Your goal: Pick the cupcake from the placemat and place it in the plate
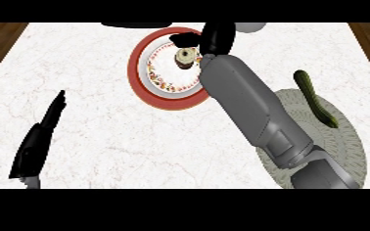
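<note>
Cupcake (186,57) inside red-rimmed plate (139,76)

The right forearm (253,103) covers the plate's (141,73) rim from about three to five o'clock and much of the woven placemat's (339,127) left half. The right hand (217,36) hides the plate's edge near one o'clock, and whether its fingers touch the cupcake (186,57) is unclear. The placemat's lower part is cut off by the view's bottom edge. A dark shape (137,24) and a pale object (249,27) at twelve o'clock are cropped by the top edge.
</note>
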You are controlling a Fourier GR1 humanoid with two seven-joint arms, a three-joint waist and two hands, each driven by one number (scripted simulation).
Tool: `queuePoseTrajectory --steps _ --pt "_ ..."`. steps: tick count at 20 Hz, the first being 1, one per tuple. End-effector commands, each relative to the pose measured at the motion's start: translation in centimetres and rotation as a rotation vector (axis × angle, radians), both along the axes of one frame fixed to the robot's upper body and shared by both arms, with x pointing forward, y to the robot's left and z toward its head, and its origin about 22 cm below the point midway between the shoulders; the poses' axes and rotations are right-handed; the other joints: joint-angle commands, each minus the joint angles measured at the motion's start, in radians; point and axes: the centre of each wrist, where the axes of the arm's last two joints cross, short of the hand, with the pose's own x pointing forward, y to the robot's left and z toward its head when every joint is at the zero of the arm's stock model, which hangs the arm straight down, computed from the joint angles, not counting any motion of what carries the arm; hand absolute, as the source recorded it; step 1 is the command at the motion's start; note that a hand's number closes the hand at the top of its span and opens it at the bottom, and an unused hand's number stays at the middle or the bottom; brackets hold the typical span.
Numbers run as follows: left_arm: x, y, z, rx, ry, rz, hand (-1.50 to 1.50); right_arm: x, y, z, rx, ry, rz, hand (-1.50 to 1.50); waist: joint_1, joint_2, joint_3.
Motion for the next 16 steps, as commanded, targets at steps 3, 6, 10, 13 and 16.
queuePoseTrajectory --steps 3,6,10,13,16 --pt "-0.6 1.4 0.8 0.004 0.006 0.048 0.00 -0.8 -2.3 0.0 0.235 -0.141 -0.077 -1.50 -0.040 -0.007 0.002" --pt "-1.2 0.6 0.2 -0.004 0.016 0.055 0.00 -2.8 -5.6 -2.8 0.244 -0.186 -0.057 -1.50 -0.059 -0.013 0.002" --pt "-1.4 0.7 0.6 0.005 0.011 0.052 0.00 -4.5 -10.3 -3.9 0.232 -0.255 -0.020 -1.50 -0.051 -0.010 0.002" --pt "-2.1 1.4 0.2 0.019 0.008 0.051 0.00 -6.9 -15.1 -6.0 0.172 -0.250 0.001 -1.50 -0.055 -0.011 0.001" --pt "-0.6 0.7 1.3 -0.013 0.010 0.050 0.00 -9.2 -15.6 -5.6 0.177 -0.259 0.039 -1.50 -0.057 -0.012 0.001"
